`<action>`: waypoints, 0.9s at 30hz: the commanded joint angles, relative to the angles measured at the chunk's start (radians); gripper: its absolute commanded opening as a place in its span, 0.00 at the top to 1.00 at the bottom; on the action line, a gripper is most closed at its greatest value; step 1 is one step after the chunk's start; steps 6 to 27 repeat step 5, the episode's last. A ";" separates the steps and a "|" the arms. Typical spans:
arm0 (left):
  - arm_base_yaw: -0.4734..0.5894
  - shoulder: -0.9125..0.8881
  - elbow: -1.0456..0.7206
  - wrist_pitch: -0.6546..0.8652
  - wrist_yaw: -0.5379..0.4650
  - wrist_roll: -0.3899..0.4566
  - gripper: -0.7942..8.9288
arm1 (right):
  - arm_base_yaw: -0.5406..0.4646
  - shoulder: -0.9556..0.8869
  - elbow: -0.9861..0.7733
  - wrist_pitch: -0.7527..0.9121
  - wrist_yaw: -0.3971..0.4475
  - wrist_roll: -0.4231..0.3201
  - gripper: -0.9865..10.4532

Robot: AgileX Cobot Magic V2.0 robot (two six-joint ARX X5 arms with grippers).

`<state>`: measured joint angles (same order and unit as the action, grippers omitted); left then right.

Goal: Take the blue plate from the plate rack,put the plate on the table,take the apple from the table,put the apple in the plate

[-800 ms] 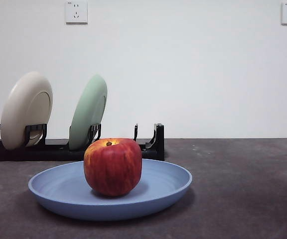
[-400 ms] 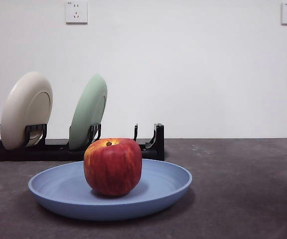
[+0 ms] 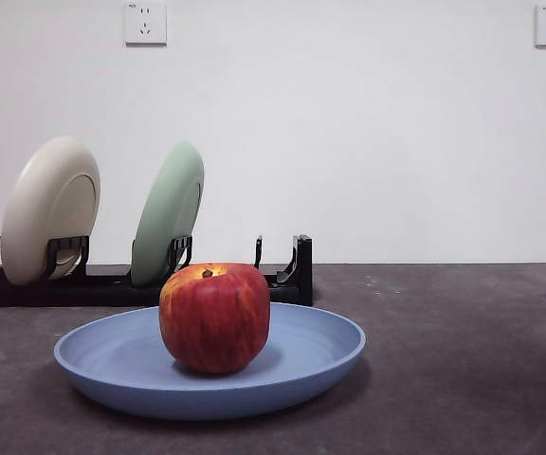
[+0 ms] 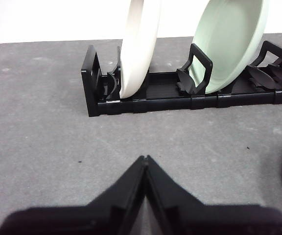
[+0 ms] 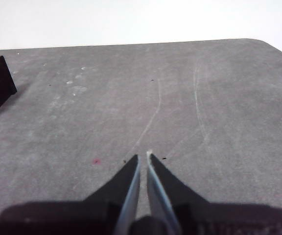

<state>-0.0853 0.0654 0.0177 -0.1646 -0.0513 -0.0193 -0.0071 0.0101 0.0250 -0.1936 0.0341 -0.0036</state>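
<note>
Resting apple centred on blue plate, rim clear — left tool, right tool closed, empty.

I see a matt blue plate under a glossy, smooth-skinned apple; behind it, a black plastic-looking plate rack on the rough, mottled table.

No readable text, labels or numbers — none anywhere.
</note>
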 commanded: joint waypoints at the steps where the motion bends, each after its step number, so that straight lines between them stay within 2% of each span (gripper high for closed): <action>1: 0.003 0.000 -0.010 0.002 0.003 -0.008 0.92 | -0.001 -0.001 -0.011 0.007 -0.001 0.012 0.89; 27: 0.003 0.000 -0.010 0.002 0.003 -0.008 0.92 | -0.001 -0.001 -0.011 0.007 -0.001 0.011 0.89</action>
